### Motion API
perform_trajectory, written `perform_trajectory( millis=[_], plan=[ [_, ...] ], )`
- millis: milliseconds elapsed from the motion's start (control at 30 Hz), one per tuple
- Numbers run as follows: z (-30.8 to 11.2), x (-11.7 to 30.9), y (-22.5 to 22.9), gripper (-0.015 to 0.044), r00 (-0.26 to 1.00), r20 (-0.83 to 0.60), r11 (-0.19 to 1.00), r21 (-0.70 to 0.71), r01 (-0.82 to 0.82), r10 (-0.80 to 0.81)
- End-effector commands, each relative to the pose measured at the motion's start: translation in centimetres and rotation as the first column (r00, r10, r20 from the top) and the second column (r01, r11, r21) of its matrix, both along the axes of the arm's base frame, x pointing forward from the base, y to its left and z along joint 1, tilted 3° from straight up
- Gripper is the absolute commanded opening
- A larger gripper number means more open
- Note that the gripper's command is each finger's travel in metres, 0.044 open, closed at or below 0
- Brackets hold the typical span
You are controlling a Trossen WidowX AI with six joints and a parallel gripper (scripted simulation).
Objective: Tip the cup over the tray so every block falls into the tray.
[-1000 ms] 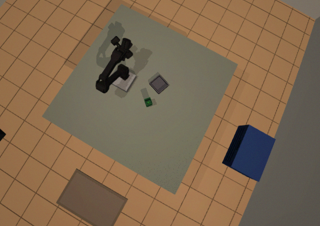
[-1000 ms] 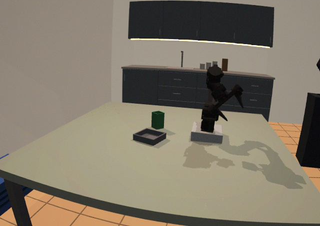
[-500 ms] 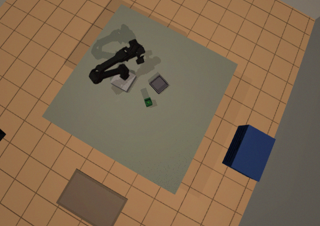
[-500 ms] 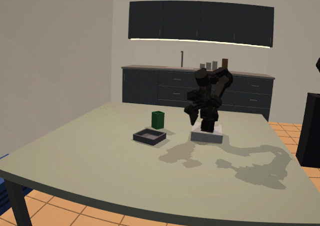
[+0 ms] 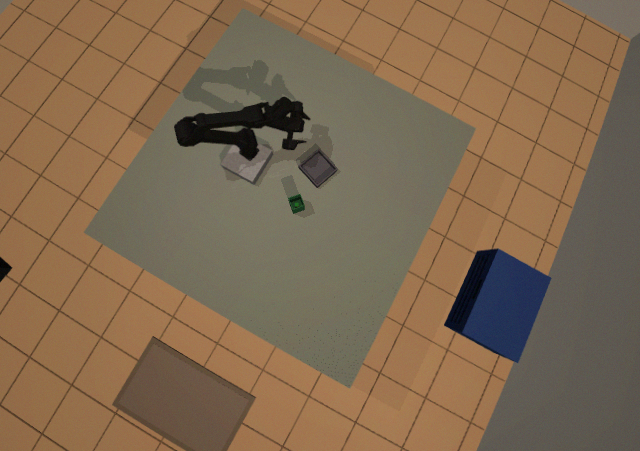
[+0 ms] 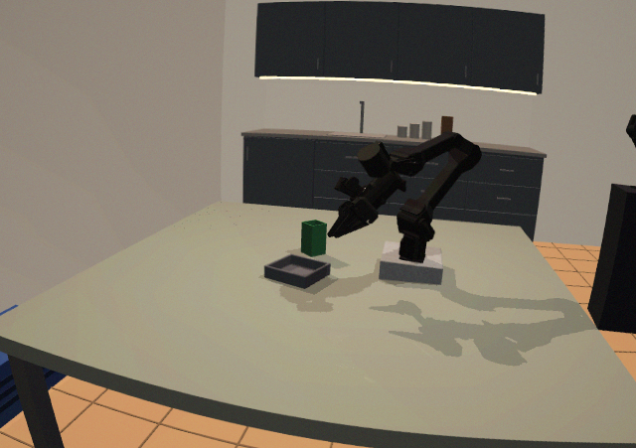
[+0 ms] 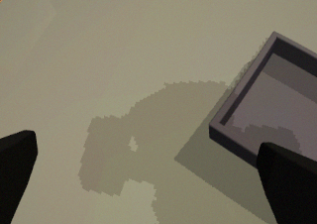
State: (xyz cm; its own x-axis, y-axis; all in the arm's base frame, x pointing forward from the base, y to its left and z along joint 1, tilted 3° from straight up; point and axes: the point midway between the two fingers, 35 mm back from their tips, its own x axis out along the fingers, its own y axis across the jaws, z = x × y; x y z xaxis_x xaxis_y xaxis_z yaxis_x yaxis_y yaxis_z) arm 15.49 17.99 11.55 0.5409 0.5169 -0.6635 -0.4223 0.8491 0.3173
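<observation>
While the green cup (image 5: pixel 296 204) (image 6: pixel 313 237) stands upright near the tray (image 5: pixel 318 168) (image 6: pixel 296 271) (image 7: pixel 271 97), the gripper (image 5: pixel 306 130) (image 6: pixel 331 235) (image 7: pixel 150 151) hovers, spread wide and empty. The cup seemingly contains something green.

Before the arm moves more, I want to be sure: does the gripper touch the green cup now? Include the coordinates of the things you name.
Apart. The top view shows table surface between the open gripper (image 5: pixel 306 130) (image 6: pixel 329 235) (image 7: pixel 149 150) and the cup (image 5: pixel 296 204) (image 6: pixel 313 238).

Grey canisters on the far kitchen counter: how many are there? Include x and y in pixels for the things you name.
3 grey canisters (image 6: pixel 401 131) stand in a row, between the tap (image 6: pixel 361 117) and the brown block (image 6: pixel 446 124). The arm partly blocks that counter, so others may be hidden.
</observation>
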Motion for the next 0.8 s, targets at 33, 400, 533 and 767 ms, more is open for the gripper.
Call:
perform_trajectory(
  millis=[33, 400, 533, 767],
  plan=[
    [-1.0, 3.8, -3.4, 0.0440, 0.972, 0.083, 0.972, -0.065, 0.224, -0.218],
    [-1.3, 8.9, -12.4, 0.0440, 0.743, 0.276, 0.744, -0.125, 0.657, -0.610],
    [-1.3, 9.6, -16.0, 0.0440, 0.612, 0.343, 0.609, -0.130, 0.783, -0.713],
    [-1.2, 9.5, -20.0, 0.0440, 0.448, 0.414, 0.437, -0.128, 0.890, -0.792]
  ],
)
